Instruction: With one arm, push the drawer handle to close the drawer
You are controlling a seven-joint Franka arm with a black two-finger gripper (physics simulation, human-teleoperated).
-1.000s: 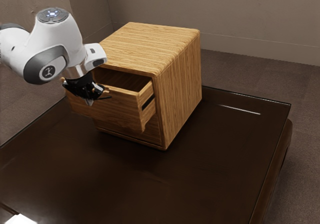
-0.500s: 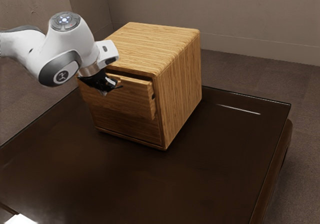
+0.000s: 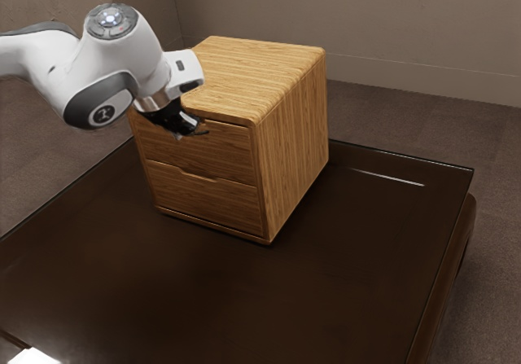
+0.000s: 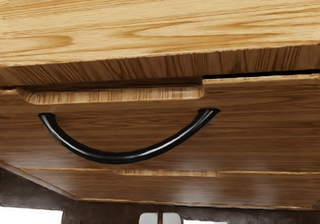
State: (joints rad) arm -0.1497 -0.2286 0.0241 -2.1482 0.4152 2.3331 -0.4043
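The cabinet [image 3: 293, 128] blocks passage at the far part of the surface [image 3: 244, 299]. Low room runs before its drawers — and beside it, to the surface's edge at the exterior view's right. The handle [image 4: 125, 157] juts from the upper drawer front [image 4: 260, 129]; the arm [image 3: 98, 71] bars the way above the left edge.
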